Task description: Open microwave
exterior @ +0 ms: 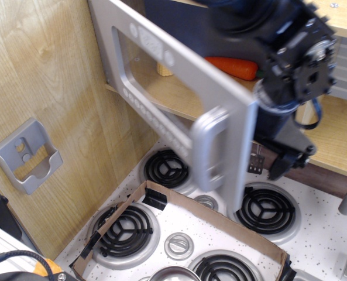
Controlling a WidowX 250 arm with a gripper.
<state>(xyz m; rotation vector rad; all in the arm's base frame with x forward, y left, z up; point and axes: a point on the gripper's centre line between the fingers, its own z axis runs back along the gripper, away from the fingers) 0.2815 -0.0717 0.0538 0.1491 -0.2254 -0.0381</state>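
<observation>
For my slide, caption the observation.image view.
Robot gripper behind the swung-out microwave door, carrot visible inside.

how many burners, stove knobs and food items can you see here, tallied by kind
black coil burners: 4
silver stove knobs: 2
food items in the microwave: 2, an orange carrot and a tan piece partly hidden by the door
total: 8

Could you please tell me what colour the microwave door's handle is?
The handle is silver-grey, matching the microwave door; it shows, slightly blurred, in the observation.image view.
</observation>
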